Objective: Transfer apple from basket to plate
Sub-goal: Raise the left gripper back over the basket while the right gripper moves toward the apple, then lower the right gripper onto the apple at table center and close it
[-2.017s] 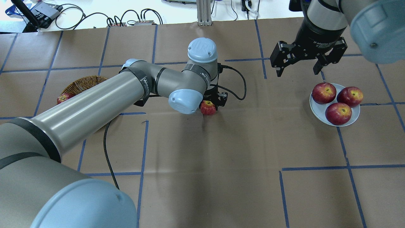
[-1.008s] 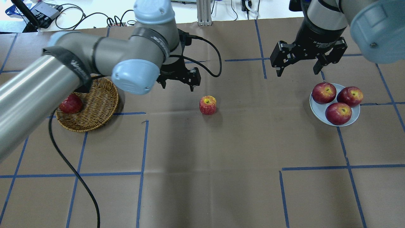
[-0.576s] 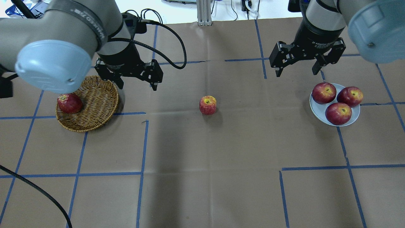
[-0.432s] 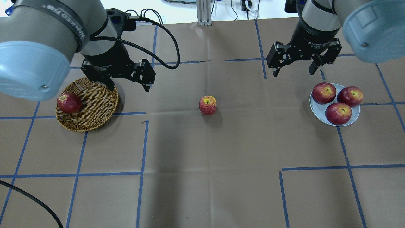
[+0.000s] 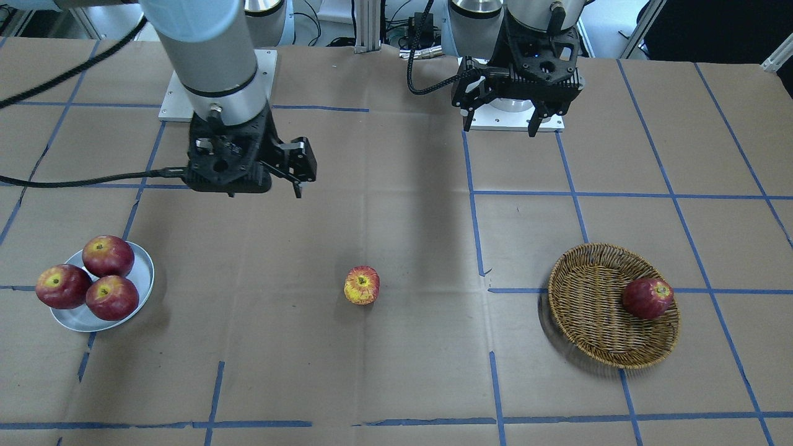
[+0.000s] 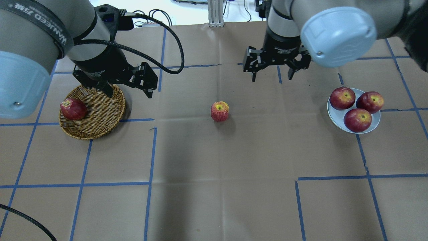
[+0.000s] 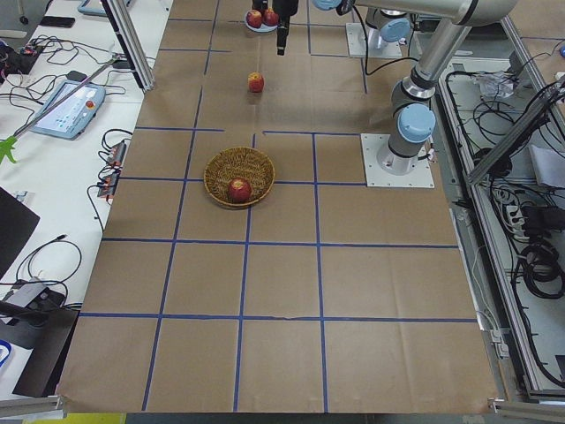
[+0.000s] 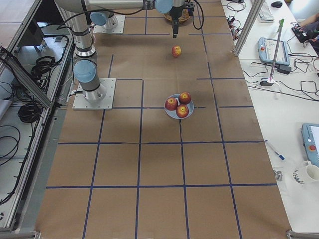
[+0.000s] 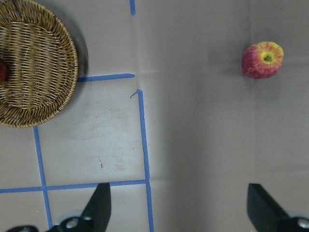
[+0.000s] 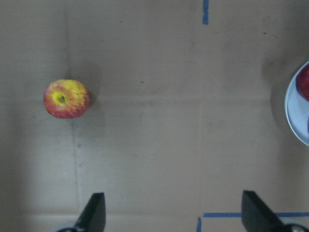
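Note:
The yellow, red-streaked apple (image 6: 219,111) stands alone on the brown paper at the table's middle, also in the front view (image 5: 362,285) and in both wrist views (image 9: 262,60) (image 10: 66,98). The wicker basket (image 6: 100,129) is at the left. The pale plate (image 6: 337,116) is at the right. My left gripper (image 6: 128,91) is open and empty, raised over the basket's far right rim. My right gripper (image 6: 272,75) is open and empty, raised beyond the apple and to its right, left of the plate.
A dark red apple (image 6: 73,108) lies in the basket at its left side. Three dark red apples (image 6: 357,119) fill the plate. Blue tape lines cross the paper. Black cables hang from the left arm (image 6: 174,43).
My left gripper let go of the apple at the table's middle, rose and drew back left to the basket. My right gripper moved left from beyond the plate toward the middle.

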`<action>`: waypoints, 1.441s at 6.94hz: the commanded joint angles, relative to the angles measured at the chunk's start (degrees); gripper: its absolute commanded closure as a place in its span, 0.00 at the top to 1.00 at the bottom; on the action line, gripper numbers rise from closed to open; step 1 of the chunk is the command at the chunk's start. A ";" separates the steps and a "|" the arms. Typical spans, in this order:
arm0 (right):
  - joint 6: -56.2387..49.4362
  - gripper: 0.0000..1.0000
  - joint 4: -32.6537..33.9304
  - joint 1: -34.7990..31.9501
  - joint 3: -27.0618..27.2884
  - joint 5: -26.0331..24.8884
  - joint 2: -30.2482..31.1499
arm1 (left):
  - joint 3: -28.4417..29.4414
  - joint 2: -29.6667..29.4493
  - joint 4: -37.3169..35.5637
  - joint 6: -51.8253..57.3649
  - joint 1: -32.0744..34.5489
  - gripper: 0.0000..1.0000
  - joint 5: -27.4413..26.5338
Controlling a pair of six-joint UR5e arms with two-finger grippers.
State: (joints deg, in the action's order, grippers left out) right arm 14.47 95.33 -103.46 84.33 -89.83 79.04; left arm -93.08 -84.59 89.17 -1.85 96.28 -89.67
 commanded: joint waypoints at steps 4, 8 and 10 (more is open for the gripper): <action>10.50 1.00 12.93 -9.21 -2.16 -0.69 -15.57 | -0.35 0.13 -0.75 2.90 0.05 0.99 -0.25; 10.58 1.00 27.62 -9.21 5.93 -0.78 -19.79 | -2.02 -0.13 -0.75 3.25 -2.74 0.99 0.28; 10.41 1.00 27.72 -9.21 5.85 -0.61 -23.04 | -2.37 -0.05 -0.75 3.34 -4.61 0.99 0.28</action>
State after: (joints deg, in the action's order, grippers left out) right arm 24.93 122.68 -112.68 90.08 -90.53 57.94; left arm -95.24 -84.80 88.42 1.46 92.48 -89.41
